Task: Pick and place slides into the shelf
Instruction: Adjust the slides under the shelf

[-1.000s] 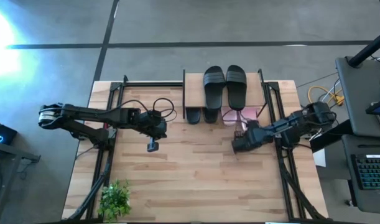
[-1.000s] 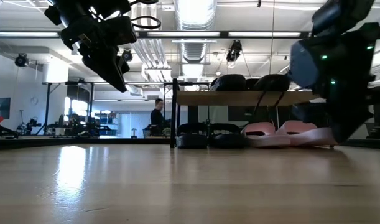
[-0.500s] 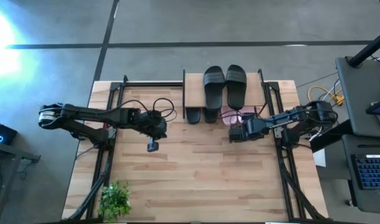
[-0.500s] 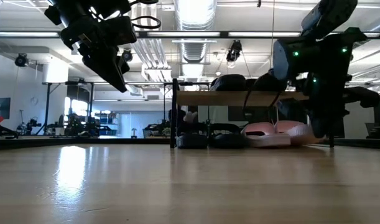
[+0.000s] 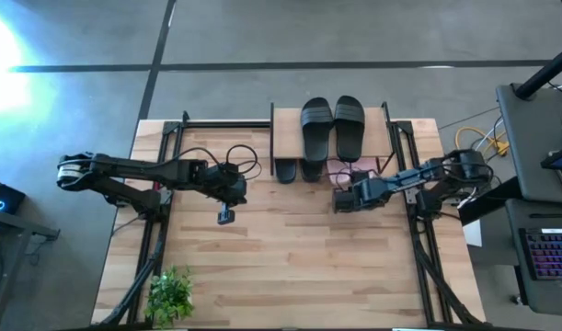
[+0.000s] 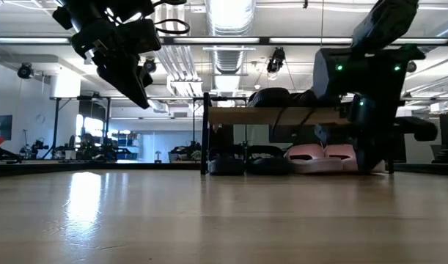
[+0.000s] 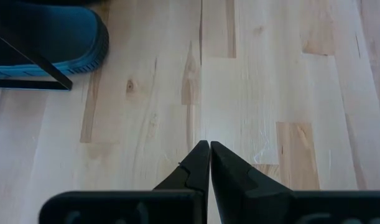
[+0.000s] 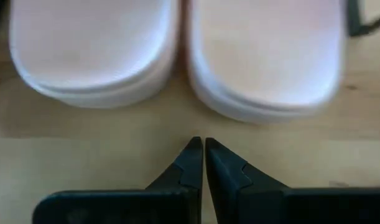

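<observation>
Pale wooden planks make up the tabletop, with a small green potted plant at its near left corner. At the far edge stands the small two-tier shelf with a light plank top and thin black frame. Two black wide-strap slides lie side by side on its top; two more black slides sit on the lower level at the left, and the two pale pink slides sit next to them at the right, heels poking out the front.

The right gripper hangs low just in front of the pink pair, its fingertips pressed together on nothing. The left gripper hovers over bare table, well apart from the shelf, its fingers likewise pinched together and empty.
</observation>
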You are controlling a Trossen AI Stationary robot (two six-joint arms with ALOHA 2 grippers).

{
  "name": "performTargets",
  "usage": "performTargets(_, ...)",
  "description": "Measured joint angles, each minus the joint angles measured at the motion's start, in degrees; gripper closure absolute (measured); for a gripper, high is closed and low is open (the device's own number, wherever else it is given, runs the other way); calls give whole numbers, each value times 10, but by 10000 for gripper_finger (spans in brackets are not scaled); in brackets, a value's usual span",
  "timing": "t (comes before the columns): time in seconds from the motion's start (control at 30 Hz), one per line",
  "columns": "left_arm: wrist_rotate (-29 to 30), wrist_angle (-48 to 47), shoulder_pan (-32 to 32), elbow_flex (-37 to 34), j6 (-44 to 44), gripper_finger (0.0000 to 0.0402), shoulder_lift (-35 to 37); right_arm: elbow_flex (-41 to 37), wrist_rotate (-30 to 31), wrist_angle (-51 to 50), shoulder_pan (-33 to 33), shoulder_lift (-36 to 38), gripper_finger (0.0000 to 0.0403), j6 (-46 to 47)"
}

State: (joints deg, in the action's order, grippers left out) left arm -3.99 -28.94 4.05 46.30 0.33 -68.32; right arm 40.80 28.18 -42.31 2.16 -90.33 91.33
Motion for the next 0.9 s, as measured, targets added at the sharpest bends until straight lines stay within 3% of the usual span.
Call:
performTargets(0.27,0,-1,0,0,-1,402,0,1,-1,122,-46,-6,390,-103)
performTargets(0.7,0,0,0,0,-1,402,0,17,-5,171,-56,-6,390,-156)
performTargets(0.83,0,-1,0,0,-9,402,0,18,-51,145,-44,-6,390,-162)
performTargets(0.9,0,0,0,0,-16,402,0,18,-53,96,-32,-6,390,-117)
